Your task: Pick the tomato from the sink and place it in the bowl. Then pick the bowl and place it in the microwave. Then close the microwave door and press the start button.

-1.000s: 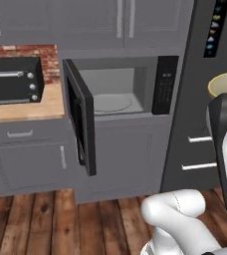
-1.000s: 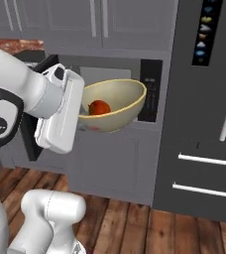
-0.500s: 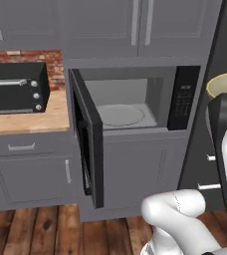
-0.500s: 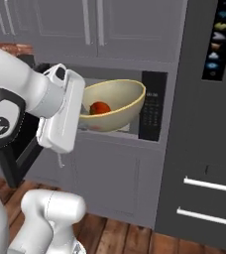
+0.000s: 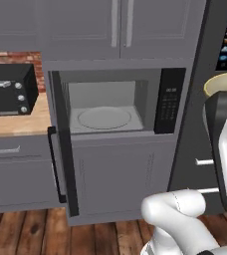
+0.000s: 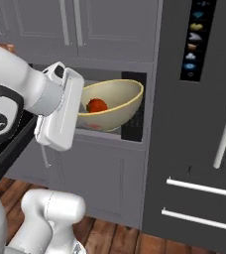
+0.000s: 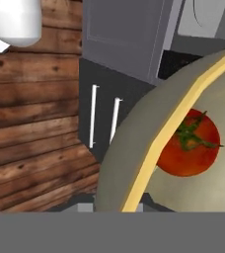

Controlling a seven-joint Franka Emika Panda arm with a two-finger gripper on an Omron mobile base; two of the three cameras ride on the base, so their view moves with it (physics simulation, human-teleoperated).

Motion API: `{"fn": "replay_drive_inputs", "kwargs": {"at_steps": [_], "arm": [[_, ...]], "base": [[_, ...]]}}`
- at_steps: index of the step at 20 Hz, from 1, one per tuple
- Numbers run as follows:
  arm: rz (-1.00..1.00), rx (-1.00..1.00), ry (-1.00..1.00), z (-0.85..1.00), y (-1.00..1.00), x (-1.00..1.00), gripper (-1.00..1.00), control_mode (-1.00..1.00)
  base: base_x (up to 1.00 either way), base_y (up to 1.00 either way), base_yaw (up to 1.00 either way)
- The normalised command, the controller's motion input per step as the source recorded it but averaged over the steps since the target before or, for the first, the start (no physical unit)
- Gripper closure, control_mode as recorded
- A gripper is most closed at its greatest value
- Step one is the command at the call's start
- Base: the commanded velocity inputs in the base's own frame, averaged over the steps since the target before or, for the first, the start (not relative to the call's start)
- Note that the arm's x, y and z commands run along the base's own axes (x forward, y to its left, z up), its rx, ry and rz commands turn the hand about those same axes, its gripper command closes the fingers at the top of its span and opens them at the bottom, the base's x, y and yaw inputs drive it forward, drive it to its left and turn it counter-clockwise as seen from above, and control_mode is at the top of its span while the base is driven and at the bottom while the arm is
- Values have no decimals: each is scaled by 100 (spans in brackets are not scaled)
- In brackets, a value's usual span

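Bowl [image 6: 112, 104] with tomato [image 6: 96, 105] held up in front of the open microwave [image 5: 116, 102].

My end effector [image 7: 129, 207] is clamped on the bowl's rim at the bottom of the hand view, jaws narrow around the thin edge. The tomato [image 7: 189, 143] sits inside the bowl [image 7: 193, 148], stem up. In the left base view I see the microwave door [image 5: 64, 152] swung wide to the left, the turntable bare, and a black toaster oven [image 5: 8, 89] on the worktop [image 5: 16, 124] beside it. Wood floor [image 7: 30, 123] lies below.
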Motion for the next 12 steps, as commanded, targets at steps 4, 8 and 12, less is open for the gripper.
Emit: {"fn": "replay_drive_inputs", "kwargs": {"at_steps": [4,8,12], "arm": [[0,0,0,0,0,0,100,100],[0,0,0,0,0,0,100,100],[0,0,0,0,0,0,100,100]], "base": [[0,-48,0],[0,0,0],[0,1,0]]}}
